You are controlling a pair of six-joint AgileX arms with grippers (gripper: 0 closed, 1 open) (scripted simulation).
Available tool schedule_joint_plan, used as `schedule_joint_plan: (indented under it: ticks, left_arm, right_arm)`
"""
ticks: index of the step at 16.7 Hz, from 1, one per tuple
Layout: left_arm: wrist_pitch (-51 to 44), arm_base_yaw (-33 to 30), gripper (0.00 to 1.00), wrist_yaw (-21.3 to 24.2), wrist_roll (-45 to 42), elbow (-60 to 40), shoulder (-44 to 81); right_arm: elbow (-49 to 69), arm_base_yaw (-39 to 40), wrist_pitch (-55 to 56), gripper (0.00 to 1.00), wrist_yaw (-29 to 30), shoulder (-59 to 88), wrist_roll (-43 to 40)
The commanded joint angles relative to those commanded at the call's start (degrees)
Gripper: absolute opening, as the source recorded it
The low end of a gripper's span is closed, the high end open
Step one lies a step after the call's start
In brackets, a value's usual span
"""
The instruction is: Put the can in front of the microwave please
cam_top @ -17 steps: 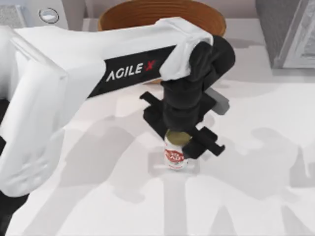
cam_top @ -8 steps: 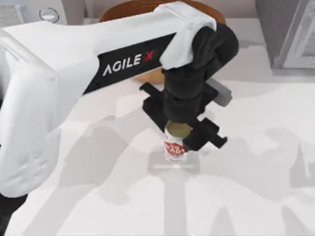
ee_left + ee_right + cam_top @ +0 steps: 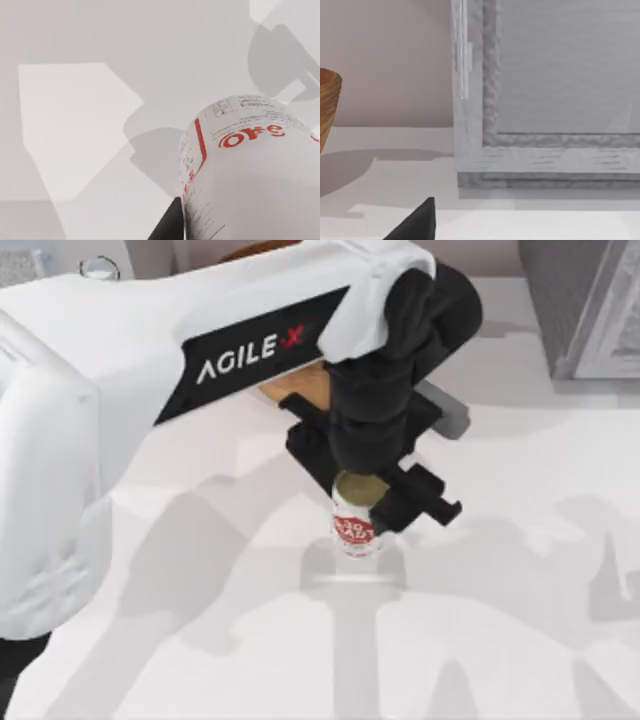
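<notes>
White table (image 3: 520, 640), wooden basket (image 3: 327, 107) (brown, ribbed), dark grey speckled appliance (image 3: 585, 300) at right rear

the can (image 3: 355, 525) has a dull gold metal top and a smooth white paper-like label. the basket (image 3: 327, 107) looks like ribbed wood. the table (image 3: 500, 640) is matt white.

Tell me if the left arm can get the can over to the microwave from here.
Probably yes. The left gripper grips the can mid-table, and the microwave stands at the far left corner. The basket sits beside that path, not across it.
</notes>
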State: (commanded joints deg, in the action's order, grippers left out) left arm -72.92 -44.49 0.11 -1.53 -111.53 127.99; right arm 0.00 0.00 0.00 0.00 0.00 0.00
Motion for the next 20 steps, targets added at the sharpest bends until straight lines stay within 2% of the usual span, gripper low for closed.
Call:
schedule_joint_plan:
  ticks: [4,10,13,16,20]
  left_arm:
    - [3.4,8.8,0.0,-0.3,-0.4,-1.0,-1.5]
    - [4.4,35.4,0.0,-0.7,-2.7,1.0,-3.2]
    - [2.3,44.8,0.0,-0.5,-4.7,2.8,-3.6]
    - [0.4,50.2,0.0,-0.1,-6.4,4.2,-4.2]
    - [-0.1,51.3,0.0,0.0,-7.0,4.7,-4.4]
  right_arm:
    - [0.0,0.0,0.0,1.0,0.0,0.0,0.0]
    - [0.0,0.0,0.0,1.0,0.0,0.0,0.0]
    - [0.0,0.0,0.0,1.0,0.0,0.0,0.0]
    - [0.0,0.0,0.0,1.0,0.0,0.0,0.0]
    - [0.0,0.0,0.0,1.0,0.0,0.0,0.0]
